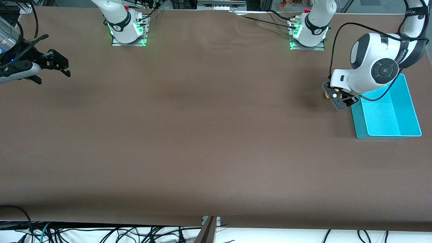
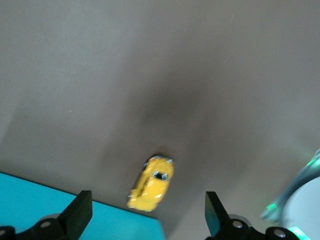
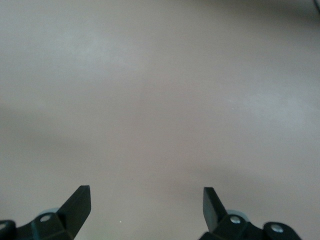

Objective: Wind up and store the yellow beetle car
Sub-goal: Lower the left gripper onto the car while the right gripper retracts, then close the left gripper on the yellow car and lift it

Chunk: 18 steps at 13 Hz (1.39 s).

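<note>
**Pincer poised over the toy car, bin not yet filled**

Left pincer [image 1: 338,98], at the right of the front frame, hangs low over the brown worktop [image 1: 209,135] with its fingers spread apart and gripping nothing. Just below it, low in the centre of the left wrist frame, the tiny bright yellow beetle-shaped toy car [image 2: 152,183] sits on the worktop, free between the two fingers. It lies just beside the edge of the open turquoise plastic bin [image 1: 388,135], outside it. Judging by this, neither winding nor storing looks done; the bin appears empty.

Right pincer [image 1: 54,65], at the upper left of the front frame, waits with fingers apart over bare worktop.

From the front, the car is almost wholly masked by the left pincer; only a yellow speck shows.
</note>
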Each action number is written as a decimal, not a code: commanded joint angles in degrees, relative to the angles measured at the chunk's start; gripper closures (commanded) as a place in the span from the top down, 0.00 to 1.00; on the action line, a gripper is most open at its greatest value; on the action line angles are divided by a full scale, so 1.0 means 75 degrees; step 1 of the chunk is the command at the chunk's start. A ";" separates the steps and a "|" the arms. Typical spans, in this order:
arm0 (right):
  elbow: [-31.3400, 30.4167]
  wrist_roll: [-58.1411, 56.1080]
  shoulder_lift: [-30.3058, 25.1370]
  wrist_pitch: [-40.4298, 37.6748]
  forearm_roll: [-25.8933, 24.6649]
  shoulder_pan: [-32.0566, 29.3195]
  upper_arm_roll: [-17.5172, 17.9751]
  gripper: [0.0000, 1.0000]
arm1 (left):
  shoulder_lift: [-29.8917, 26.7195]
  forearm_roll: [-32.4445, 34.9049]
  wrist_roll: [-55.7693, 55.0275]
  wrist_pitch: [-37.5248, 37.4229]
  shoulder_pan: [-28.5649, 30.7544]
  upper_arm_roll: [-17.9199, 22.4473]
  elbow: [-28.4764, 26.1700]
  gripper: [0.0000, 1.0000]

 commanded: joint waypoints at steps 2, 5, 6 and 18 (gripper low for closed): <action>0.0422 0.0957 0.0069 -0.0378 -0.0217 0.0200 -0.0055 0.99 | -0.0345 0.0609 0.1105 0.1700 0.0582 -0.0090 -0.1477 1.00; 0.0434 0.1124 0.0127 -0.0437 -0.0217 0.0259 -0.0101 0.99 | -0.0182 0.1461 0.1117 0.2384 0.0687 -0.0090 -0.2007 1.00; 0.0434 0.1193 0.0127 -0.0437 -0.0217 0.0271 -0.0113 0.99 | 0.0028 0.1628 0.1117 0.2663 0.0804 -0.0090 -0.2019 1.00; 0.0411 0.1194 0.0151 -0.0648 0.0099 0.0259 -0.0277 0.99 | 0.1378 0.2883 0.1024 0.4424 0.2106 -0.0276 -0.2148 0.32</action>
